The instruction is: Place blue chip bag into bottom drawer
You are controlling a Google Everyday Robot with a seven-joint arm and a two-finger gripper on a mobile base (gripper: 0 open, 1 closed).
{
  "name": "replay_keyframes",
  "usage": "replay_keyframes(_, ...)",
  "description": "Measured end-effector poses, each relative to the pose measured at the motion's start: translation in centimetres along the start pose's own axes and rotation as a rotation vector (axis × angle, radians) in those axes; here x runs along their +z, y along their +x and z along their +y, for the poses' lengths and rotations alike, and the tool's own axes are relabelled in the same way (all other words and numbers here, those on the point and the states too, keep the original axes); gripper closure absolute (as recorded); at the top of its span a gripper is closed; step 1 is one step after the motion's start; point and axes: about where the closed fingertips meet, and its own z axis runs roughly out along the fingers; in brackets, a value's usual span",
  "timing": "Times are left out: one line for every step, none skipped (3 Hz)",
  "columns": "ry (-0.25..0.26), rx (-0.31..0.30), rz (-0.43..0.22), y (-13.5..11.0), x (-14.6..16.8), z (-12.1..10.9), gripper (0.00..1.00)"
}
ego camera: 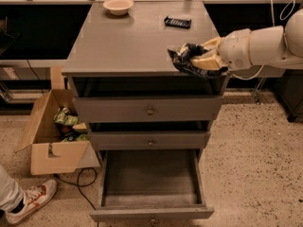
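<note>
One pincer at cabinet edge — blue chip bag gripped, leftward.

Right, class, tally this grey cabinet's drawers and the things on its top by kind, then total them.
Grey wooden drawers: 3, the bottom drawer open
Pale round bowl: 1
Flat black rectangular bar: 1
Crinkled dark blue chip bag: 1, held in the gripper at the top's front right edge
Total: 6

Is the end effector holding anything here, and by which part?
The end effector holds the blue chip bag by its right end, over the cabinet's front right corner.
</note>
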Motion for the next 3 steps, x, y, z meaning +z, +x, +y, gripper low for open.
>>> replay_keyframes(-0.168,0.003,0.021,1.6,2.5,7.1,1.00)
replay_keyframes(-0.316,0.073,0.049,6.0,6.2,15.4,1.00)
replay_keyframes(-0.316,0.073,0.049,6.0,6.2,15.4,1.00)
